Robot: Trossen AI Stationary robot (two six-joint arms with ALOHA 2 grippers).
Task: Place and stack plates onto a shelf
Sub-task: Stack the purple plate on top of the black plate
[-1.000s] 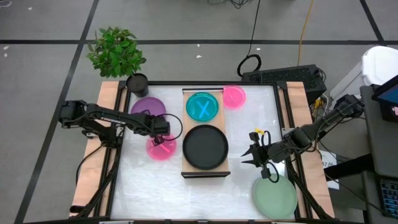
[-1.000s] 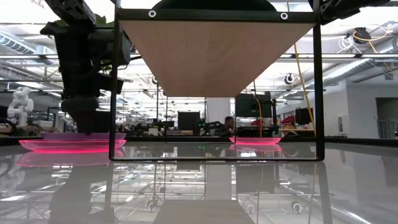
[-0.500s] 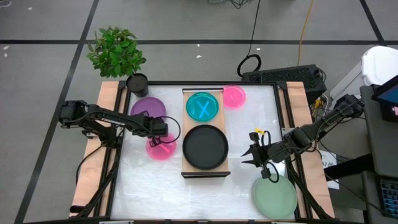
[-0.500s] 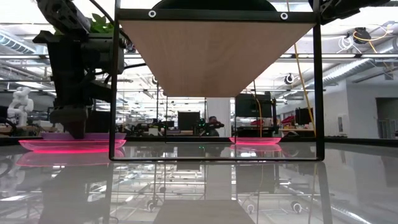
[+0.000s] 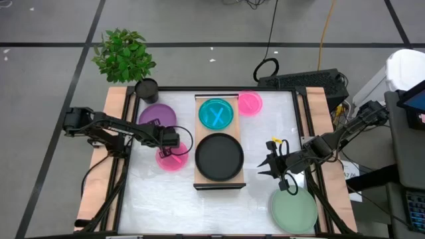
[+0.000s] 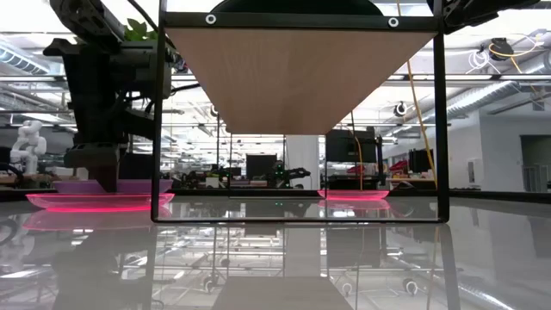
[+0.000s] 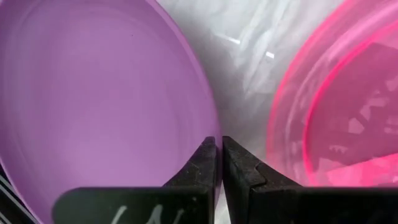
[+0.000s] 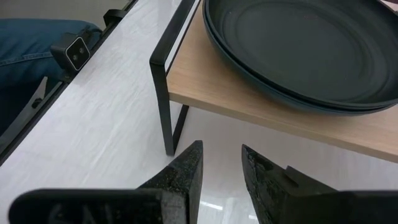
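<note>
— Start from the left. Where is the left gripper (image 5: 174, 146)?

— It is low over the table (image 5: 199, 206), at the purple plate's edge, beside the near pink plate (image 5: 171, 160). Its fingers are pressed together, and in the left wrist view I see the purple rim between them. The pink rim lies near one finger.

— So it holds a plate?

— I judge so (the tips meet on the purple rim). It can probably lift the plate now.

— And which way must the plate go?

— To the right of this gripper. The shelf (image 5: 219, 184) stands in the middle, its long axis running front to back between the two arms. A cyan plate (image 5: 216, 113) lies on its far half and a black plate (image 5: 219, 157) on its near half. In the right wrist view a dark teal plate (image 8: 261, 87) shows under the black one.

— Farther right?

— A second pink plate (image 5: 250, 102) lies beside the shelf's far corner. The right gripper (image 5: 267, 166) waits near the shelf's near end, narrowly open and empty. The sage-green plate (image 5: 294, 210) lies by the right front corner, closer to that arm.

— The surface?

— White, glossy, mirror-like in the low view. A plate may slide on it. Behind is a wide lit hall.
</note>
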